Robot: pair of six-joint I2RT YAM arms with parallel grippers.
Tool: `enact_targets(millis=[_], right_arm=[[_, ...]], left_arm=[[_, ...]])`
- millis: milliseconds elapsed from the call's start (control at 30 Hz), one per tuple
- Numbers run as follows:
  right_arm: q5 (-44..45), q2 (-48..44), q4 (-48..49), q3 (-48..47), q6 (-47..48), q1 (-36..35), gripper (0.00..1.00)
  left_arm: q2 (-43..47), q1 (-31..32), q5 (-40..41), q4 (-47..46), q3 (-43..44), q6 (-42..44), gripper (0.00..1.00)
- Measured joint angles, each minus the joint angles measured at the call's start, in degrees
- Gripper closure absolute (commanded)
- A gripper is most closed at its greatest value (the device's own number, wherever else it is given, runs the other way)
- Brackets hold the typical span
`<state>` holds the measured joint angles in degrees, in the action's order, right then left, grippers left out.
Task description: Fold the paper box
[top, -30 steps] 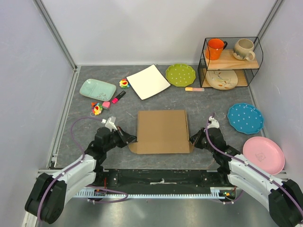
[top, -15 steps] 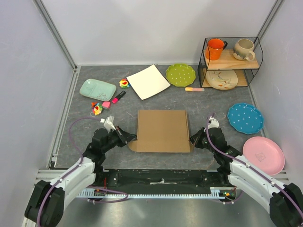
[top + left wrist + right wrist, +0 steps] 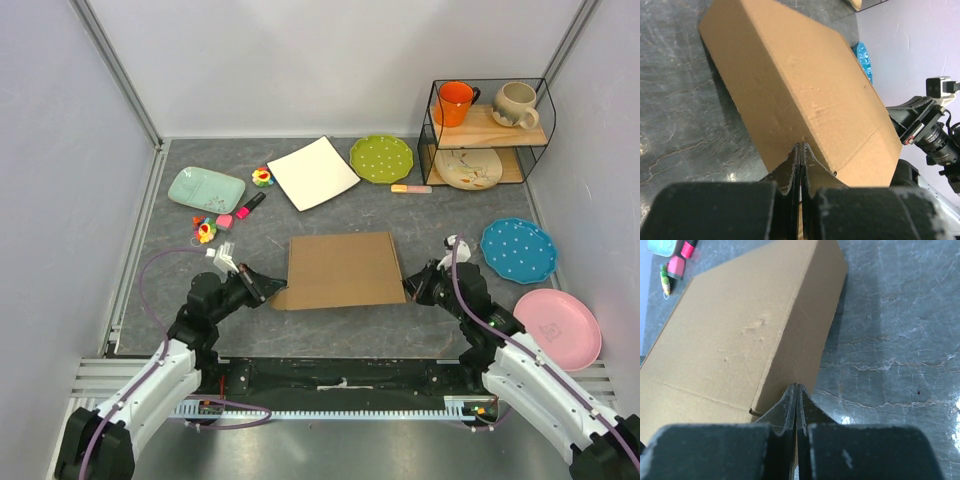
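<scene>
We see the plain brown corrugated cardboard box (image 3: 343,268) held closed and tilted, its near edge lifted off the grey bench (image 3: 190,225). Our left end effector (image 3: 266,292) and right end effector (image 3: 408,290) are pinched closed, tips against its opposite sides.

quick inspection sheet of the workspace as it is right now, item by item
surface: grey stone-look table, no spills seen
job's things: paper box is being tilted up at centre between the arms, top panel down
clutter: white square plate, green plate, mint tray and small toys at the back; blue plate and pink plate on the right; wire shelf holding an orange mug and a beige mug
grippers: left gripper fingers shut, tips at the box's left wall; right gripper likewise at its right wall
cables: purple cable loops along each arm, apart from the box
surroundings: white walls on three sides; nothing else seen
</scene>
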<state>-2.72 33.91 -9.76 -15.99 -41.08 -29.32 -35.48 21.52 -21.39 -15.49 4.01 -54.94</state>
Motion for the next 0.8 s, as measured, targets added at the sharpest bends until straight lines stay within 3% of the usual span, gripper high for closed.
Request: enact_targets(millis=[400,800], right_arm=[[1.88,-1.44,-6.80,-9.73,0.42,0.37,1.00],[3.80,5.07,-9.16,-15.17,0.39,0.44,1.00]], left_arm=[[1.64,-0.55,-0.20,4.48,9.86,-2.51,0.98],[-4.66,-0.57,-1.14,2.80,19.21,-4.04,0.98]])
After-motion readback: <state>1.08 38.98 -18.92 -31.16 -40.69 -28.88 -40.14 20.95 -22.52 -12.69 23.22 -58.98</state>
